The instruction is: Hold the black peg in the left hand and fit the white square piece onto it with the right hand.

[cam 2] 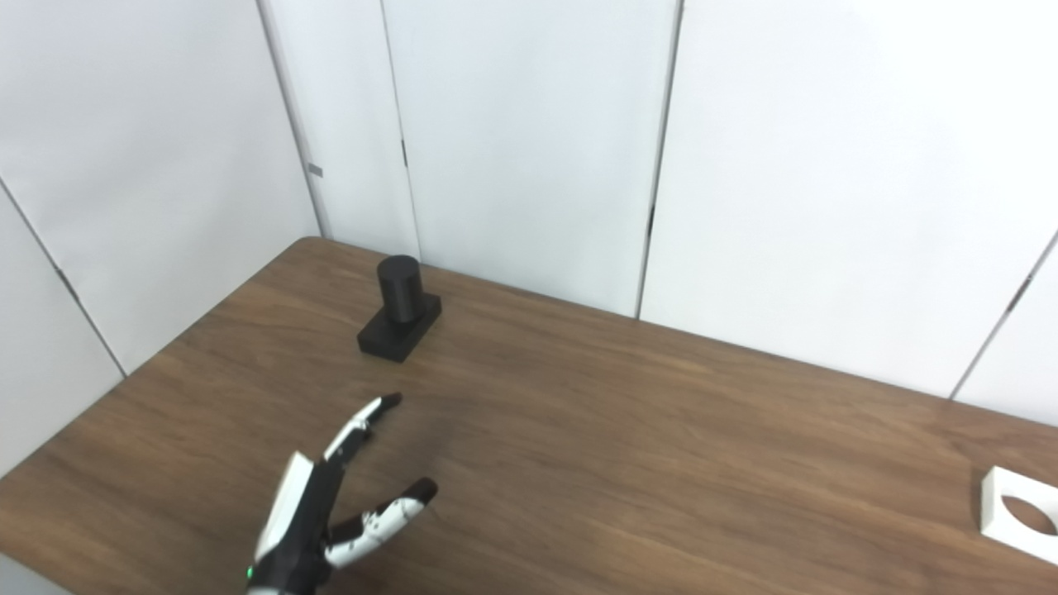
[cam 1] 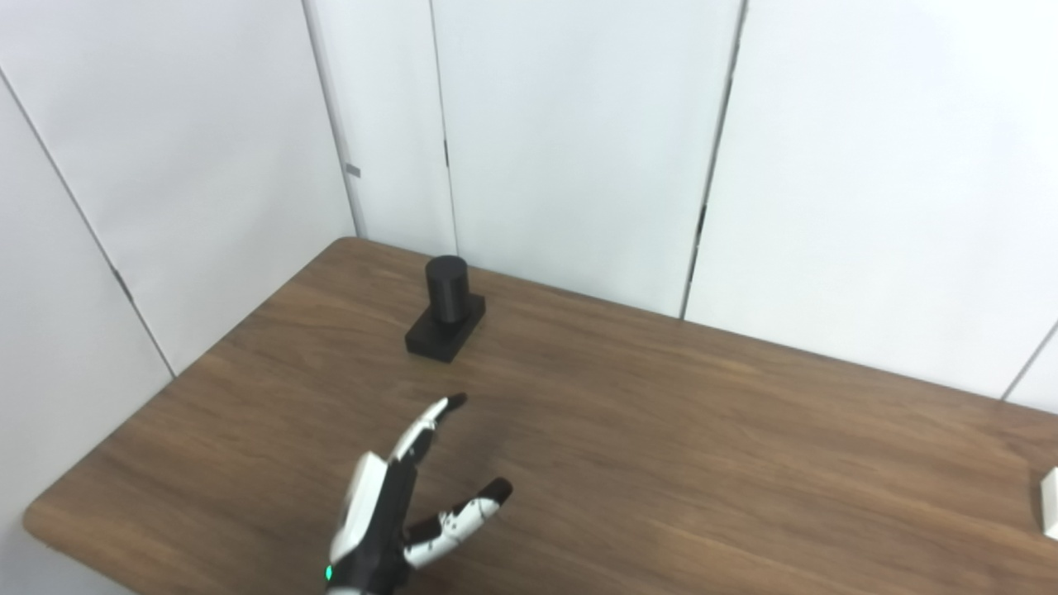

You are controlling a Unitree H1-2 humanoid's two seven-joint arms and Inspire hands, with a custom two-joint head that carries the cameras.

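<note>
Reaching in from the bottom left, the black-and-white left hand [cam 1: 397,504] hovers over the brown wood-grain table [cam 1: 661,463] with fingers and thumb spread wide, holding nothing. The black cylindrical peg on its black rectangular base [cam 1: 446,307] stands upright near the table's far left corner, well apart from the hand and beyond its fingertips. The white square piece with a round hole [cam 2: 1021,514] lies flat at the table's right edge, far from the peg. The right hand is out of sight. White wall panels [cam 1: 579,124] stand behind the table.
</note>
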